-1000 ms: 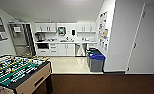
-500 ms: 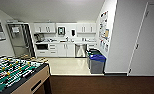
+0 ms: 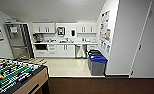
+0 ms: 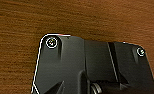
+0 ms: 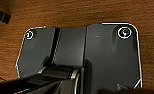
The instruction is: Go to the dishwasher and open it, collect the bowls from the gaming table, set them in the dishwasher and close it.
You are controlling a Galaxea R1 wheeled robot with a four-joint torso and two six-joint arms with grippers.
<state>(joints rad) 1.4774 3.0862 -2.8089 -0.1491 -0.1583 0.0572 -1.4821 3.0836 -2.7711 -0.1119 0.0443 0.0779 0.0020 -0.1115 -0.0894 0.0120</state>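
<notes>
My left end effector and my right end effector sit somewhere past their dark wrist plates, and I cannot tell whether either is open or closed, or whether either carries anything. Under both wrists runs dark brown wood-grain floor (image 4: 43, 17).

Looking ahead from my head camera: the foosball table with a green field and rods (image 3: 10, 75) is close on my left. Beyond the pale kitchen floor (image 3: 65, 66), a white kitchen counter (image 3: 68, 43) spans the far wall above white cabinet doors (image 3: 65, 50). The steel-grey dishwasher front (image 3: 79, 51) sits under that counter towards its right end; I cannot tell whether it is ajar. Nearer, by the right wall, stands a grey bin with a blue lid (image 3: 98, 64), a green-lidded one (image 3: 93, 53) just behind it; contents hidden.
</notes>
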